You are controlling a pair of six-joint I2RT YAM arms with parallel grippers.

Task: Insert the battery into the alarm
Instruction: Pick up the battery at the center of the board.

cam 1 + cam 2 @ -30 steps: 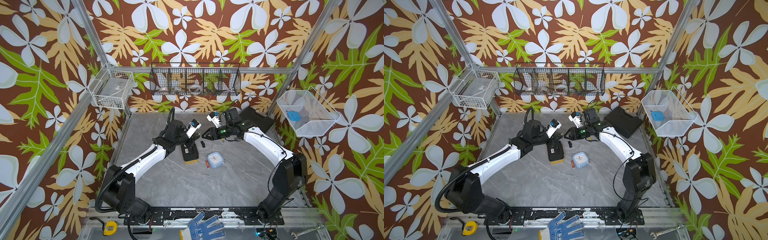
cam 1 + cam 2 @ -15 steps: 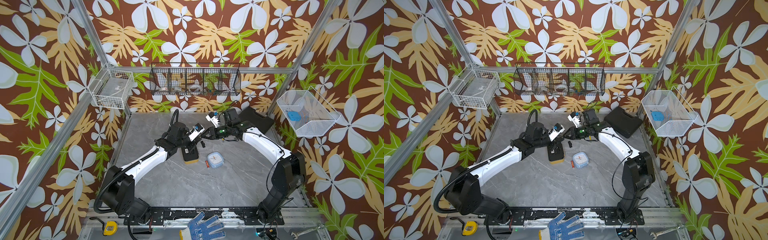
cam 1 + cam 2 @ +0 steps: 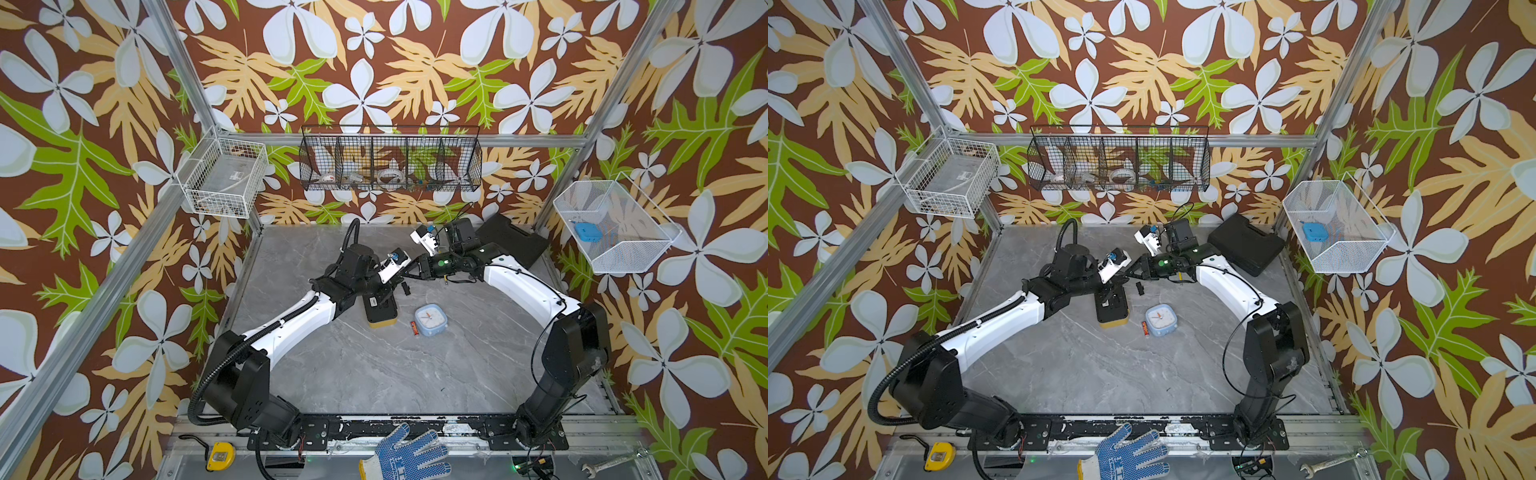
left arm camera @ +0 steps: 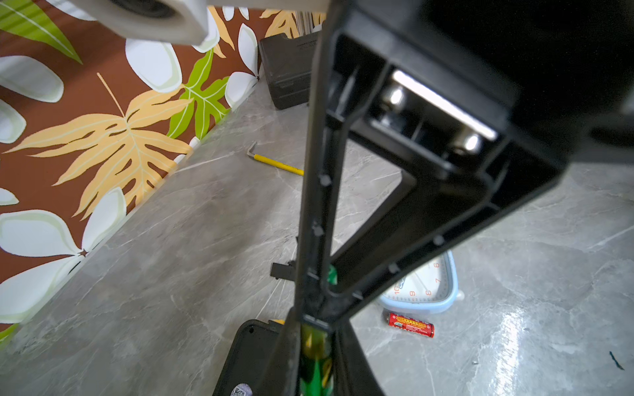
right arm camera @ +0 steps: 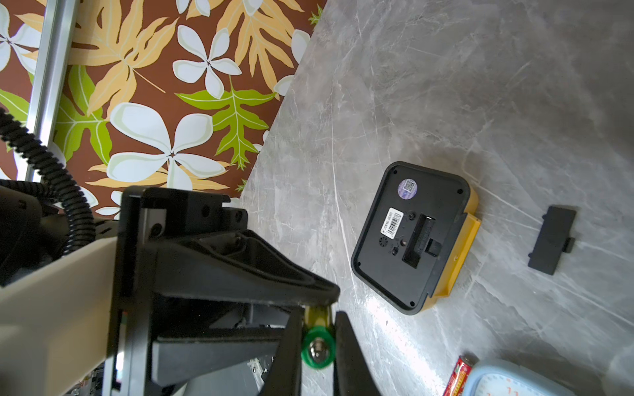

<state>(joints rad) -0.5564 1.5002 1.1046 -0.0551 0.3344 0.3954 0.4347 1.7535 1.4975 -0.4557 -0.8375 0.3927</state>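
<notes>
Pinching slim green-and-yellow cylindrical battery midair in tightly closed left gripper; squeezing its glossy green cap inside narrowed right gripper, near boxy black-and-yellow plastic alarm, face-down on veined grey table.

We are reading orange numerals 6, 7, 8, 9, 10 on the blue clock dial. On the black alarm back, a white barcode label is showing what looks like "ITEM NO", remainder too small; a QR sticker is sitting near it. Print on the red battery and lettering on the glove are coming out illegible.
</notes>
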